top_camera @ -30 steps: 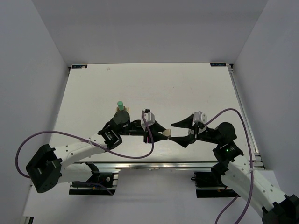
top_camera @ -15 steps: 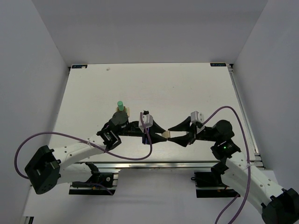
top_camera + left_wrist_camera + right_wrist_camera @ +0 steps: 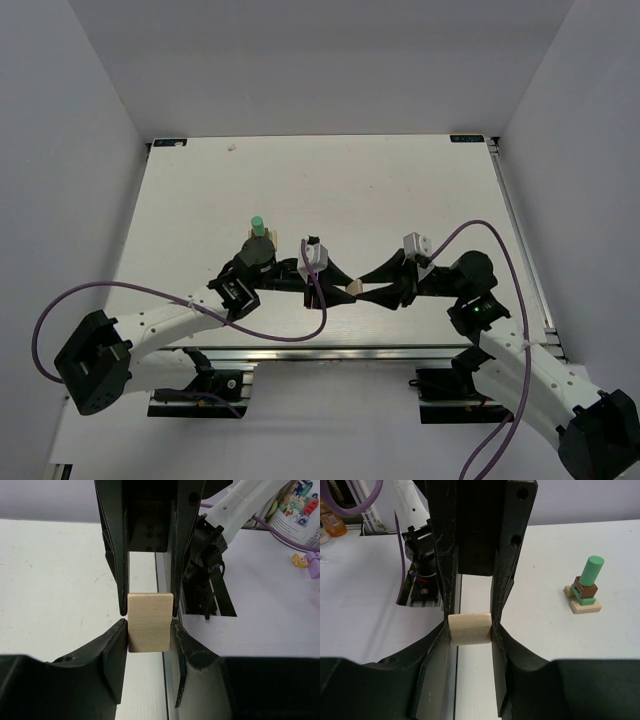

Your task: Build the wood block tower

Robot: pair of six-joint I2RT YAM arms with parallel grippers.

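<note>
Pinching one tan block, left end effector and right end effector both sit closed.

Looks like a robot lab cell to me: plain white bench boxed in by bare walls. Two arms bolted to a metal rail, purple cables looping around.

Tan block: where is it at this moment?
The tan block sits low-centre in the top view, gripped between left gripper and right gripper, right of the tower.
</note>
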